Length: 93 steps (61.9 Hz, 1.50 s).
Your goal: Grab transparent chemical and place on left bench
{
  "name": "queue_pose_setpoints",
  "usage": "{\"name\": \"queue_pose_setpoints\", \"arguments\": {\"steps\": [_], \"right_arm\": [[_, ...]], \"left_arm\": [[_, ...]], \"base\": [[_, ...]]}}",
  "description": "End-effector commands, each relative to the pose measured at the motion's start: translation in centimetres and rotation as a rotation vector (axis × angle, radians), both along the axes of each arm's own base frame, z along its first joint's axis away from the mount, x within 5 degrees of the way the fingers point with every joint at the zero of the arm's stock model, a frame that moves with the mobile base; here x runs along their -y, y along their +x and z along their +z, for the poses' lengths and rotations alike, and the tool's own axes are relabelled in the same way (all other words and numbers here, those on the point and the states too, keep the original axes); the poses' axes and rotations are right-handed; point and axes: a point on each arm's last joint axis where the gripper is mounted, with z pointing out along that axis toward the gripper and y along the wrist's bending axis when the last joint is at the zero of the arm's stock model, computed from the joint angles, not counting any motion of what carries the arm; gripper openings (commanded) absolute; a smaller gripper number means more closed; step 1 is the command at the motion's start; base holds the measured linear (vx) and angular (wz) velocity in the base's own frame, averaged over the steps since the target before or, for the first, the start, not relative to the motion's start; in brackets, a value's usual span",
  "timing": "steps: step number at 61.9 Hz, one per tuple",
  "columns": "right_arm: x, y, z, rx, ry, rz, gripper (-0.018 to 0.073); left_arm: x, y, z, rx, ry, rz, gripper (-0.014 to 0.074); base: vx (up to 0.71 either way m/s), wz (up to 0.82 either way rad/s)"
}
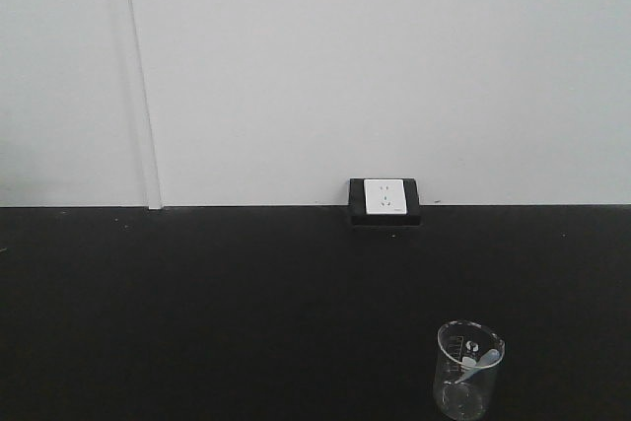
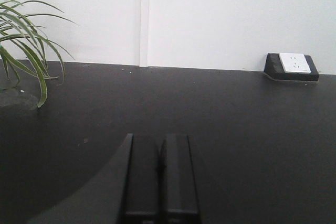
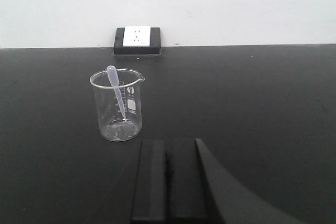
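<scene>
The transparent chemical [image 3: 116,106] is standing upright on the black table [image 3: 252,93], ungrasped. The right gripper [image 3: 167,148] is sitting well back from it, jaws pressed together and empty, and the left gripper [image 2: 160,142] is likewise closed. The approach appears to be at a standstill. Next, the right jaws need opening and moving up to the glass.

L claw [image 2: 160,174] & R claw [image 3: 167,179] both closed, empty.

Counter [image 1: 197,313]: matte black, running left to right below the wall. Wall [image 1: 414,46]: plain white, meeting the counter's far edge. Socket [image 1: 385,198]: white faceplate in a black housing, on the counter against the wall, right of centre. Vertical strip [image 1: 138,76]: pale, on the wall, far left. Plant [image 2: 23,35]: long narrow green leaves with pale edges, arching over the counter's left end.
</scene>
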Motion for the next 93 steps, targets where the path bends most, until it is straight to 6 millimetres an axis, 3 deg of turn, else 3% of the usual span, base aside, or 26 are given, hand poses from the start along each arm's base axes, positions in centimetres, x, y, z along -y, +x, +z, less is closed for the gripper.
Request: {"name": "queue_pose_setpoints", "arguments": {"steps": [1, 52, 62, 73, 81, 93], "right_arm": [[0.0, 0.0, 0.6, 0.091, -0.003, -0.003, -0.0008], [0.0, 0.0, 0.7, 0.093, -0.004, -0.003, -0.0008], [0.0, 0.0, 1.4, 0.173, 0.0, -0.002, -0.0008], [0.0, -0.2, 2.9, 0.325, 0.006, 0.002, -0.0007], [0.0, -0.2, 4.2, 0.345, 0.014, 0.002, -0.0007], [-0.1, 1.3, 8.9, 0.314, 0.023, 0.005, -0.0004]], "left_arm": [[0.0, -0.1, 0.3, 0.081, -0.014, -0.001, -0.0004], [0.0, -0.1, 0.3, 0.081, -0.014, -0.001, -0.0004], [0.0, -0.1, 0.3, 0.081, -0.014, -0.001, -0.0004], [0.0, -0.1, 0.3, 0.081, -0.014, -0.001, -0.0004], [0.0, -0.1, 0.3, 0.081, -0.014, -0.001, -0.0004], [0.0, -0.1, 0.3, 0.081, -0.014, -0.001, -0.0004]], "base": [[0.0, 0.0], [0.0, 0.0], [0.0, 0.0], [0.0, 0.0], [0.0, 0.0], [0.0, 0.0]]}}
